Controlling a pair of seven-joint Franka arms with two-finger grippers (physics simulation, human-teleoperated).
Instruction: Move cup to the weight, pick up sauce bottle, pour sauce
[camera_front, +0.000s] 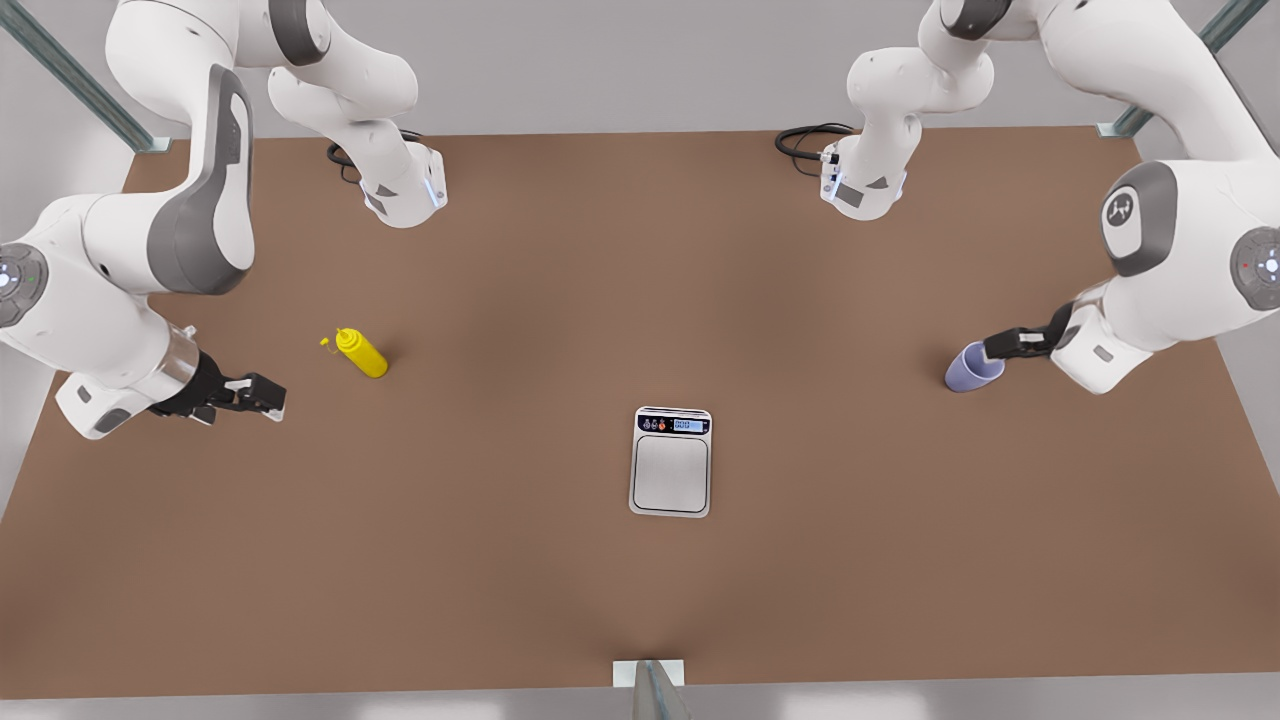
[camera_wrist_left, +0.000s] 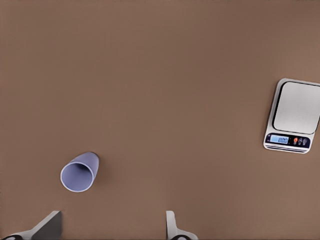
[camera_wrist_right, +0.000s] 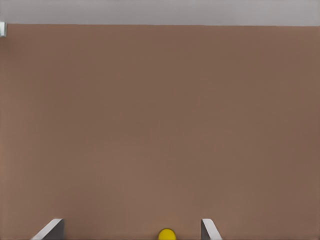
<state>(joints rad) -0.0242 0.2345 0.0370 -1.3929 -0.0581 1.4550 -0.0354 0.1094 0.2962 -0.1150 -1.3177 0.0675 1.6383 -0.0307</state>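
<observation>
The brown table (camera_front: 560, 300) carries all task items. The weight (camera_front: 671, 462) lies flat near the table's centre, display strip toward the far edge, plate bare.

The right gripper (camera_front: 262, 394) hangs at the front view's left, near the sauce bottle (camera_front: 361, 353) but apart from it. Its fingers (camera_wrist_right: 50, 229) are spread wide and hold nothing; in the right wrist view the yellow bottle top (camera_wrist_right: 166, 234) shows between them. The bottle stands on the table, well apart from the weight.

The left gripper (camera_front: 1003, 345) is at the front view's right, well above the cup (camera_front: 972, 368) and short of it. Its fingertips (camera_wrist_left: 172, 227) stand wide apart with nothing between them. The cup rests on the table, well apart from the weight.
</observation>
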